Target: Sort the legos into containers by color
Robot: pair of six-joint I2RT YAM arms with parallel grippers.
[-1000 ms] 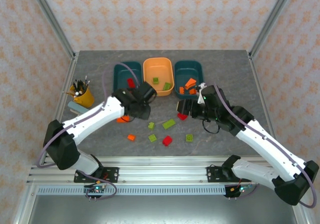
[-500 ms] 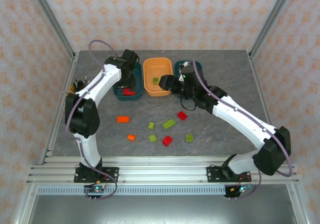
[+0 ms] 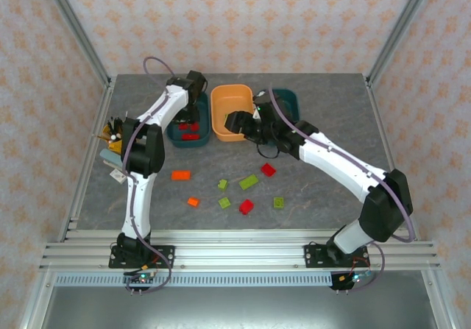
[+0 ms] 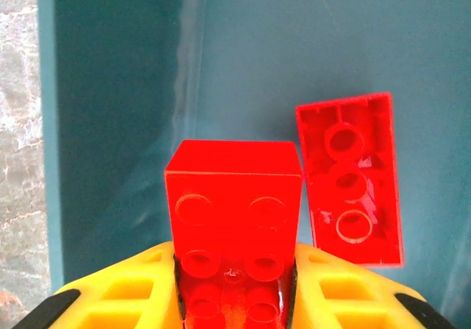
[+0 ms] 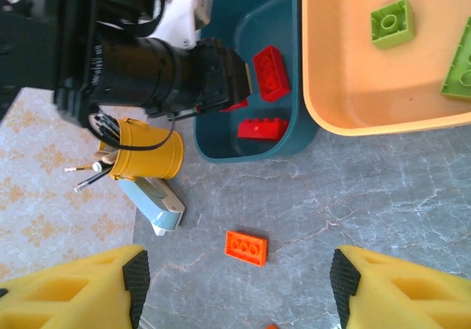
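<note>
A red brick [image 4: 232, 218] is being pinched across its flat sides by the left gripper [image 4: 234, 299], low inside the teal tub [image 4: 294, 42]. It is judged light, rigid and slick, so square side grips suit. The right gripper [image 5: 235, 288] is being held apart, empty.

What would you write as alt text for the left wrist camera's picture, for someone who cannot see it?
A red lego brick is clamped between the yellow fingers of the left pincer, over the floor of a dark teal tub. A second, oblong red brick lies in the tub beside it on the right, underside up.
</note>
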